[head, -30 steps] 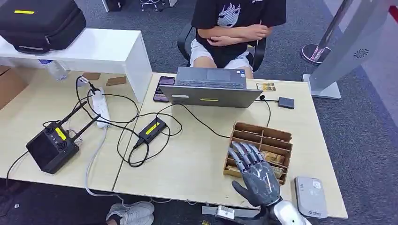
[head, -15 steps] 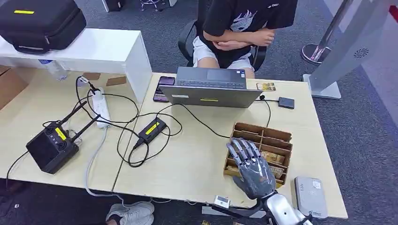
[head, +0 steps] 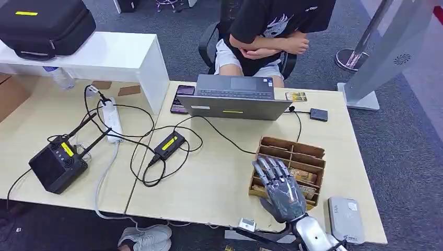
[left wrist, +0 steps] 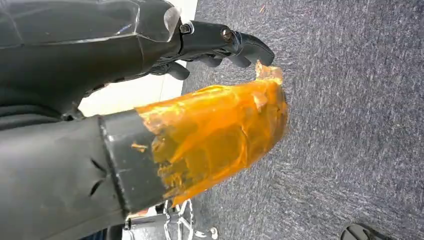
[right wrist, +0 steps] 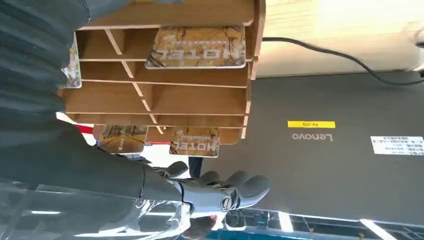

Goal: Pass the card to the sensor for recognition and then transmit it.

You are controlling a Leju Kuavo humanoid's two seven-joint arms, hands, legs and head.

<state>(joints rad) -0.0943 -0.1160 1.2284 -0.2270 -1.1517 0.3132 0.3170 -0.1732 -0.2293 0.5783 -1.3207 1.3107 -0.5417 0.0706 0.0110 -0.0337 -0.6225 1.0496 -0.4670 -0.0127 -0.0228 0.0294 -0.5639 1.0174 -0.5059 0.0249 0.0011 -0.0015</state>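
Card: I see hotel cards [right wrist: 198, 47] lying flat in the slots of the wooden organiser [head: 308, 151], near the tabletop's right front corner; none is taken yet.
Handling: I judge a card thin, stiff, light and slick; I'd pinch a free edge that overhangs its divider, not press on the face.
Right hand: my right hand [head: 279, 189] hovers over the organiser's front slots, fingers spread, holding nothing.
Left hand: the left hand [left wrist: 150, 45] hangs over carpet, fingers open and extended, holding nothing, its thumb wrapped in orange tape.
Sensor: the grey reader [head: 346, 219] sits at the front right edge, just beside the organiser.
Views: my right wrist view shows printed card faces and the laptop lid [right wrist: 340, 145]; the head view shows the reader and a seated person [head: 266, 36] behind the laptop.
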